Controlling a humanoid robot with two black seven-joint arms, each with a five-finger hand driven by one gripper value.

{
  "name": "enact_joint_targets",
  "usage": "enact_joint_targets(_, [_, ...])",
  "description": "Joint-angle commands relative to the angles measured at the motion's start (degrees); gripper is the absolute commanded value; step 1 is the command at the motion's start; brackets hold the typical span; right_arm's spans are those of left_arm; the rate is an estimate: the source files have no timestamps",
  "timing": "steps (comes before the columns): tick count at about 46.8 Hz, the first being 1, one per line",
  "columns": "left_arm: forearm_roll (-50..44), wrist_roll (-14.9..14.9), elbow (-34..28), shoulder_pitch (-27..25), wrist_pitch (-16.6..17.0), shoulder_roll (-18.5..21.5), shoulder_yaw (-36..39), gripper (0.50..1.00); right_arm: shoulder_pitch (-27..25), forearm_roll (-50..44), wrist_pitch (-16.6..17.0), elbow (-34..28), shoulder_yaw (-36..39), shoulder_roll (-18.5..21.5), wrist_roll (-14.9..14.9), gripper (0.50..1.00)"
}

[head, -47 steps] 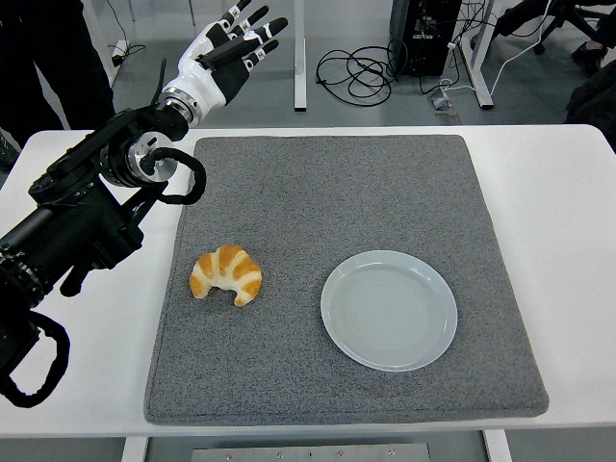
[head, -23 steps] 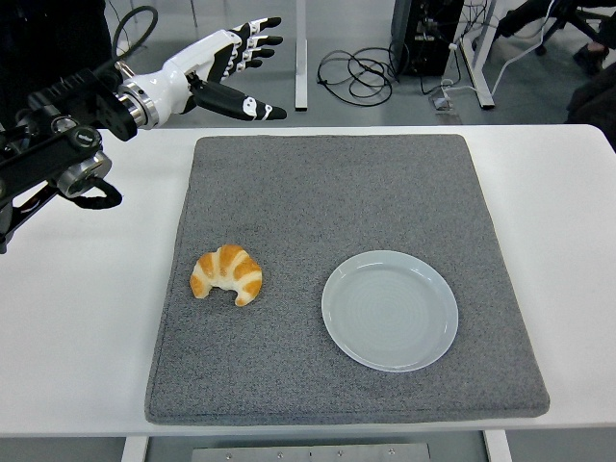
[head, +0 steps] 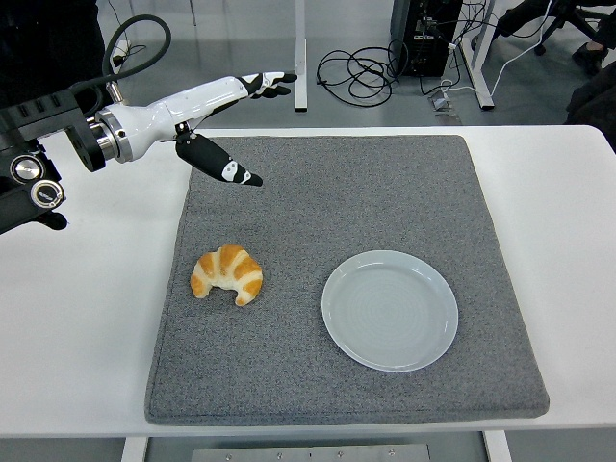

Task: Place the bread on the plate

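A golden croissant (head: 227, 274) lies on the left part of the grey mat (head: 385, 183). To its right sits an empty pale blue plate (head: 389, 309), apart from the bread. My left hand (head: 234, 120) hovers over the mat's far left corner, well behind the croissant. It is open, with the fingers stretched toward the right and the thumb pointing down at the mat. It holds nothing. The right arm does not show.
The grey mat covers most of the white table (head: 87, 318). Beyond the far edge are cables (head: 356, 72) on the floor, desk legs and a black computer case (head: 423, 34). A dark-clothed figure stands at the top left.
My left arm has swung back toward the left edge while the hand rotated and came lower, over the mat's far left corner. Croissant and plate have stayed put.
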Motion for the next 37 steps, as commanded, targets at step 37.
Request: enact_joint_targets(37, [9.4, -1.9, -5.7, 6.5, -4.4, 6.5, 2.2, 0.975, 0.0, 0.0, 0.0, 0.0, 0.0, 0.0, 0.0, 1.0])
